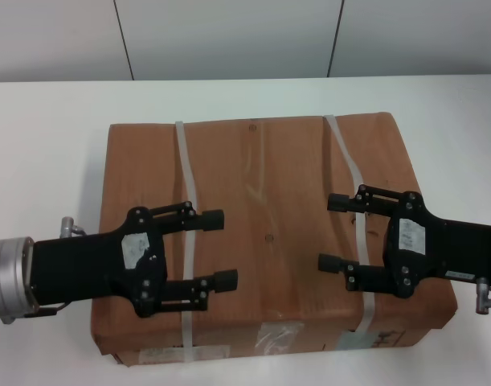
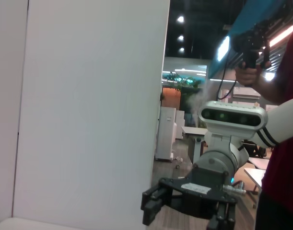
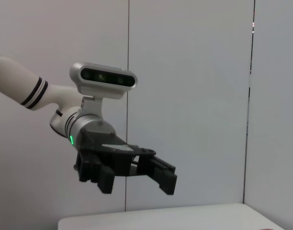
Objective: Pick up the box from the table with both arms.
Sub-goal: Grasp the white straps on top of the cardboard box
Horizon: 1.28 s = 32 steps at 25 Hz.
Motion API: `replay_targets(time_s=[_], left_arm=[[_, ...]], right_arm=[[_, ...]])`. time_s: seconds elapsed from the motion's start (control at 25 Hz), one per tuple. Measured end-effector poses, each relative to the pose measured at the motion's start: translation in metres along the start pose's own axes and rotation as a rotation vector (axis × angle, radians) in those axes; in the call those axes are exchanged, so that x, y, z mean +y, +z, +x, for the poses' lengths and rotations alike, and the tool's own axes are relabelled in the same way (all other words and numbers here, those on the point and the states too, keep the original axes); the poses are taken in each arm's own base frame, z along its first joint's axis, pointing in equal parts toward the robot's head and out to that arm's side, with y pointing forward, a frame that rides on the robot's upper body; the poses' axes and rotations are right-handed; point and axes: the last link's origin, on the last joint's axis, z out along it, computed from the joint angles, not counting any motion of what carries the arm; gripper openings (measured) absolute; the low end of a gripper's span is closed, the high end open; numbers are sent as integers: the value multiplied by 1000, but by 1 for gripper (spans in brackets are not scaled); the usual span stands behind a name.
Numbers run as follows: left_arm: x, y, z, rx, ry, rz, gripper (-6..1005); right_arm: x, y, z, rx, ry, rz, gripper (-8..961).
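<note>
Brown paper, wrinkled, wrapping one box (image 1: 269, 185) lying flat at the middle of a white worktop (image 1: 44, 137). Near edge of box fully in the head view; labels and tape on its near side only partly seen and unreadable. Two whitish straps (image 1: 183, 161) crossing the top from far to near, each partly covered by an end effector.

Two arms, two end effectors. Left end effector (image 1: 221, 249) over the box's near-left part, fingers (image 1: 226, 280) spread wide and pointing right, straddling the left strap, gripping nothing. Right end effector (image 1: 333, 232) over the near-right part, fingers (image 1: 329, 263) likewise wide and pointing left, over the right strap, gripping nothing. Hard to tell from the head view whether either touches the paper or sits just above it. Well apart from each other, bare paper between.

Box missing from both wrist views. Left wrist view: right end effector (image 2: 182, 215) far off with jaws apart, its lower part cut off, a white panel (image 2: 88, 110) to one side. Right wrist view: left end effector (image 3: 136, 179) far off, jaws apart, worktop corner (image 3: 160, 218) beneath it.
</note>
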Motion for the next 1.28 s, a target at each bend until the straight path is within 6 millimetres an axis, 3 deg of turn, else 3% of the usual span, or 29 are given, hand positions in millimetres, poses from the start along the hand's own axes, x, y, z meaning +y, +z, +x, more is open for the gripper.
replay_targets(time_s=[1.04, 1.28], left_arm=[[1, 7, -8, -33, 2, 8, 757], [-18, -3, -4, 32, -32, 188, 756]], right_arm=[[-2, 1, 2, 8, 3, 25, 770], [-19, -11, 8, 8, 44, 186, 770]])
